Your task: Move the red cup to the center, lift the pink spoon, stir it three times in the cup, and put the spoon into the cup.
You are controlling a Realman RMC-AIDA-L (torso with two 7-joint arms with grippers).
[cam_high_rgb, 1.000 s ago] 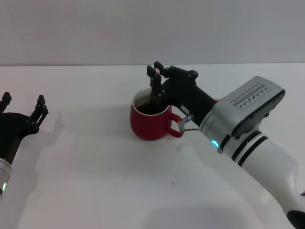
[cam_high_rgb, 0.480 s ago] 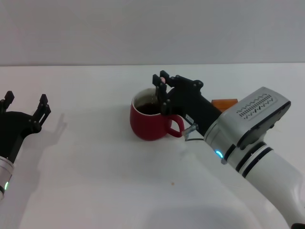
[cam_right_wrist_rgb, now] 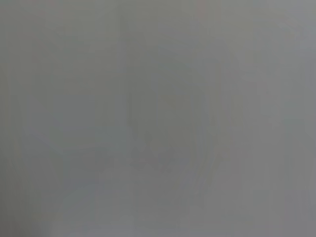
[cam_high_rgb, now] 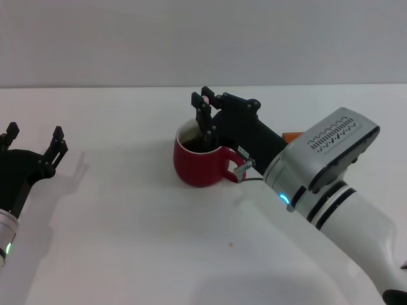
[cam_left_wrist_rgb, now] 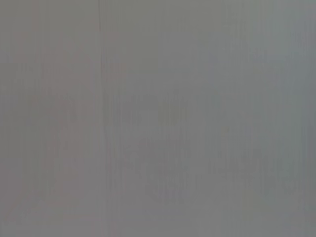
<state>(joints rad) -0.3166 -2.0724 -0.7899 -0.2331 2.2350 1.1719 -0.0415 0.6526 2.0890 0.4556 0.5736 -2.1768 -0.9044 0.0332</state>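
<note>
The red cup (cam_high_rgb: 198, 165) stands at the middle of the white table in the head view, its loop handle toward my right arm. Directly over its rim hangs my right gripper (cam_high_rgb: 204, 100), shut on the pink spoon (cam_high_rgb: 206, 100), of which only the pink handle tip shows between the fingers. The spoon's lower part goes down into the cup and is hidden by the fingers. At the left edge my left gripper (cam_high_rgb: 34, 138) rests open, far from the cup. Both wrist views are a blank grey.
An orange block (cam_high_rgb: 291, 135) peeks out behind my right forearm, to the right of the cup. The white table (cam_high_rgb: 127, 222) stretches between the left gripper and the cup and toward the front.
My right gripper, with the spoon in it, has shifted only a little over the cup's rim. The cup and the left arm have stayed put.
</note>
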